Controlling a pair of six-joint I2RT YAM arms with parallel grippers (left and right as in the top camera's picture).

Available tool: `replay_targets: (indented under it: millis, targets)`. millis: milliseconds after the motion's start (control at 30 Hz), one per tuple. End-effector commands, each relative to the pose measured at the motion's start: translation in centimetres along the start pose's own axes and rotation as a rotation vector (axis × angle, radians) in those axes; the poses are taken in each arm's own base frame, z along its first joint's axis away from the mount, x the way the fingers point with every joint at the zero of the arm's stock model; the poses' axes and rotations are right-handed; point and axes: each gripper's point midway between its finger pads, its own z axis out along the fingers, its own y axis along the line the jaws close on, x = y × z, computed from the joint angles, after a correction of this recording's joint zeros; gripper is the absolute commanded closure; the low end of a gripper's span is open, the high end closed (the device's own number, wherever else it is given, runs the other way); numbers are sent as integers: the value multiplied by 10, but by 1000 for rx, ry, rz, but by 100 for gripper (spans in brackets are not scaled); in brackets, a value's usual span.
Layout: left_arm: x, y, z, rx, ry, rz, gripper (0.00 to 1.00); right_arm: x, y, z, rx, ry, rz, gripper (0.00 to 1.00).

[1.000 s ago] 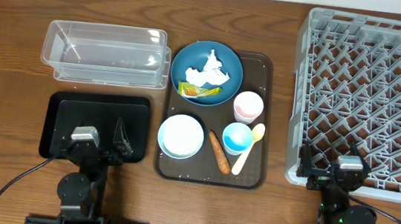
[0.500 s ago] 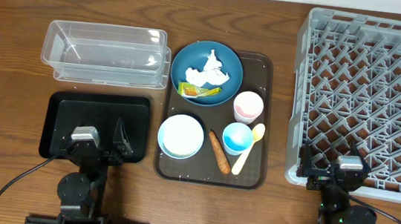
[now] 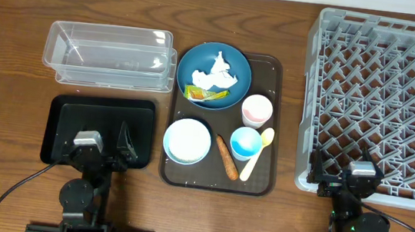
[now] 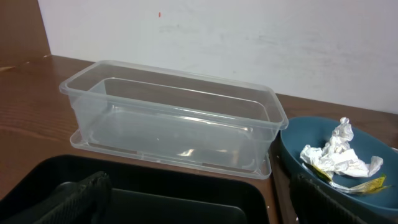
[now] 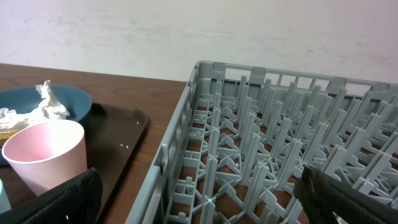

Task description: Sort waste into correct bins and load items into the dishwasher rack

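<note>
Surface (image 3: 9,95): one, dark wood; all items listed are carried on it.
Clear tub (image 3: 110,53): one, at far left, nothing seen inside; set just behind the black tray.
Black tray (image 3: 100,112): one, shallow, at near left, nothing seen lying in it.
Left tool (image 3: 104,145): one, positioned over the near edge of the black tray; fingers spread wide apart, nothing gripped.
Serving tray (image 3: 216,180): one, brown, in the centre, just right of both bins.
White bowl (image 3: 187,141): one, upright at the near-left of the serving tray.
Dark-blue bowl (image 3: 238,63): one, at the far end of the serving tray, overhanging its far-left corner.
Tissue (image 3: 217,74): one, crumpled, white, lying inside the dark-blue bowl.
Wrapper (image 3: 203,94): one, yellow-green, inside the dark-blue bowl at its near rim, next to the tissue.
Carrot stick (image 3: 226,157): one, orange, lying flat on the serving tray between the white bowl and the light-blue cup.
Light-blue cup (image 3: 245,143): one, upright, mouth upward.
Pink cup (image 3: 257,110): one, upright, just behind the light-blue cup.
Spoon (image 3: 256,155): one, pale yellow, lying at an angle along the right side of the light-blue cup.
Rack (image 3: 386,104): one, grey, pegged, at far right; no items loaded.
Right tool (image 3: 346,177): one, at the near-left corner of the rack; fingers spread wide apart, nothing gripped.
</note>
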Motion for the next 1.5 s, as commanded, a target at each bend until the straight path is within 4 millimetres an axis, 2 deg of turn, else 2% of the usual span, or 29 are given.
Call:
replay_targets:
  millis: [0,233,433,633,800,933,1033,1233,1333,1400,1467]
  targets:
    - [14,5,0,-19,45,-1,7,0,-2,0,9,1,-9,1]
    - [13,4,0,-19,42,-1,7,-17,-3,-1,13,-70,20,1]
    - [-14,0,-5,-15,22,-2,7,-38,-8,-5,37,-109,20,1]
    - [-26,-3,-2,-28,180,-1,7,-74,-21,-7,101,-111,21,1]
    - [-50,-16,16,9,308,-9,7,-97,-23,12,97,-12,14,1]
    - [-62,-27,33,36,467,-25,7,-95,-23,37,87,162,11,1]
    - [-60,-30,34,31,636,-40,7,-84,-23,56,78,333,8,1]
    - [-41,-25,13,-42,984,-54,7,-63,-23,79,63,601,4,1]
    - [-27,-15,9,-97,1060,-34,7,-58,-13,87,6,651,27,1]
    - [-19,-13,8,-105,1103,-35,7,-57,0,90,-64,657,50,1]
    - [-11,-14,4,-102,1151,-44,7,-58,3,91,-83,649,56,1]
